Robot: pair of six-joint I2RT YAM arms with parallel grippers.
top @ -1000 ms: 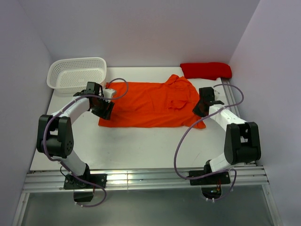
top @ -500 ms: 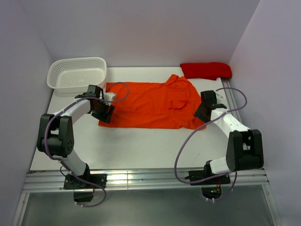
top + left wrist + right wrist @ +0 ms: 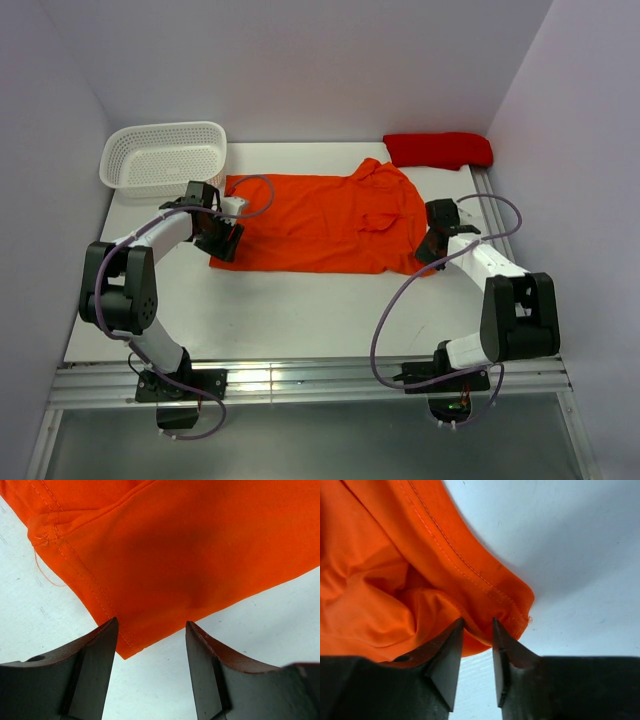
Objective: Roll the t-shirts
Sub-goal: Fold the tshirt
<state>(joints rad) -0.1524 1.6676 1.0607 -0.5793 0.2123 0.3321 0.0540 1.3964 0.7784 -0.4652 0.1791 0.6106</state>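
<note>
Wrist views, left claw (image 3: 150,622) agape over orange t-shirt (image 3: 200,545), right claw (image 3: 477,621) barely parted

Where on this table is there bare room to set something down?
Widest free patch: the table strip between the orange t-shirt and the near edge. A thin strip beyond the shirt, between white basket and red t-shirt. Crowded: the orange shirt's near corners, at the left end effector and right end effector.
</note>
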